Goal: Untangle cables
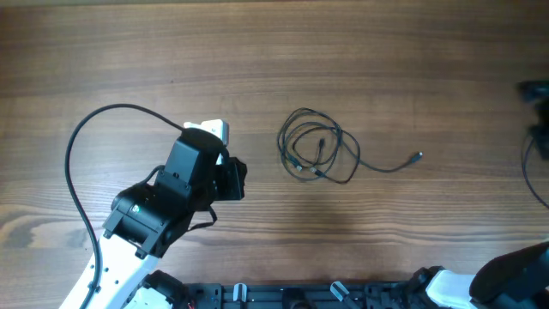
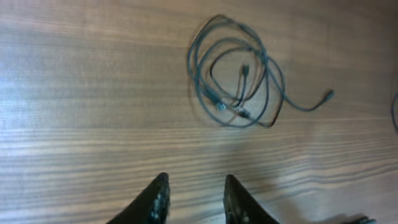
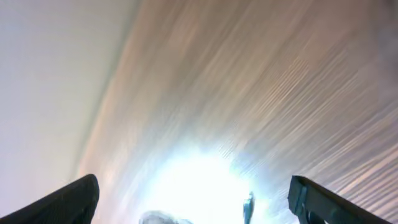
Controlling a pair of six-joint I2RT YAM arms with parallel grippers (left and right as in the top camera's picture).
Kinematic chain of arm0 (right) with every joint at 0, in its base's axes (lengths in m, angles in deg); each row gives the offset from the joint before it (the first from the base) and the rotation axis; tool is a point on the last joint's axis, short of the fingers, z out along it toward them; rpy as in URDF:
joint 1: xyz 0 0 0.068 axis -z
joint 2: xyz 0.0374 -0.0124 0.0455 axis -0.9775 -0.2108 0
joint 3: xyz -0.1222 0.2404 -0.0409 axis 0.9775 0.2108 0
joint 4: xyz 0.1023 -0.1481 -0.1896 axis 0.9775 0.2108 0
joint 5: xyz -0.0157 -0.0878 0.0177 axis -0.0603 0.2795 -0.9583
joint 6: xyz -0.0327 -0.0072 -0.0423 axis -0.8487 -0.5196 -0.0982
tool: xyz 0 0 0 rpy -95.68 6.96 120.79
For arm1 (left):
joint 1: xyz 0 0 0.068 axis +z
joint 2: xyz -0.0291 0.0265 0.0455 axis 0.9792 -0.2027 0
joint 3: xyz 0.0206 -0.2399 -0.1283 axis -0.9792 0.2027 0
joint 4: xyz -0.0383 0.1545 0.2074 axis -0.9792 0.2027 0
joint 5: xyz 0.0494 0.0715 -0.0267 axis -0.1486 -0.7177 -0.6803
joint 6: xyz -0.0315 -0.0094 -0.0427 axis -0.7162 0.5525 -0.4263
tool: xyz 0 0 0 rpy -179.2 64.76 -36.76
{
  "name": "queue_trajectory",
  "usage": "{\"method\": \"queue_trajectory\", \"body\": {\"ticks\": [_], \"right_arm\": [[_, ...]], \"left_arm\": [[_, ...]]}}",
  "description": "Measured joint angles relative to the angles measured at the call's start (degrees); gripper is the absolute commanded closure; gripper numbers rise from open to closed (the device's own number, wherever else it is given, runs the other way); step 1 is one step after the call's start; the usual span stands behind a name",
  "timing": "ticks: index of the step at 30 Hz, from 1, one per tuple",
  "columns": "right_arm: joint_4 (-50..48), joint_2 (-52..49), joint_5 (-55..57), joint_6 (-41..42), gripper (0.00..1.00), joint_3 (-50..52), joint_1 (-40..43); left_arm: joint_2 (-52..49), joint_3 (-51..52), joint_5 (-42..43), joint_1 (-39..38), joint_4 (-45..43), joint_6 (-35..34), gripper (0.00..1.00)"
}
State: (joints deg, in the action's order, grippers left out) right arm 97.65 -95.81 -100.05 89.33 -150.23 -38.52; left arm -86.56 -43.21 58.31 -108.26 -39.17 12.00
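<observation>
Left of centre on the wooden table, the left gripper hangs with jaws partly open and empty, well apart from the cable. The cable lies near the table's middle in loose overlapping loops, its long axis left to right, one tail trailing rightward to a small plug. The right gripper, jaws spread wide on nothing, shows only through blur and glare.

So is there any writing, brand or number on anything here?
None readable. The thin dark tangled cable carries no visible label, the brown wooden table shows only grain, and the black left robot arm has no legible marking. The right wrist view is too blurred and glared to tell.
</observation>
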Motion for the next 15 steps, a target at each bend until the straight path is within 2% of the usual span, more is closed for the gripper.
{"method": "queue_trajectory", "body": {"ticks": [3, 7, 8, 15], "right_arm": [[5.11, 0.0, -1.01, -6.29, 0.0, 0.66, -6.36], [10.16, 0.0, -1.6, -15.87, 0.0, 2.32, -15.13], [11.58, 0.0, -1.92, -17.51, 0.0, 2.71, -20.33], [12.09, 0.0, -1.84, -22.23, 0.0, 3.13, -38.07]], "left_arm": [[0.04, -0.04, -0.15, 0.85, -4.17, 0.02, 0.61], [0.07, -2.36, -0.13, 4.13, -5.4, -0.5, 0.6], [0.11, -4.61, -0.13, 5.64, -5.16, -0.76, 0.6], [3.39, -11.37, -1.14, 9.09, 1.31, -1.55, 0.59]]}}
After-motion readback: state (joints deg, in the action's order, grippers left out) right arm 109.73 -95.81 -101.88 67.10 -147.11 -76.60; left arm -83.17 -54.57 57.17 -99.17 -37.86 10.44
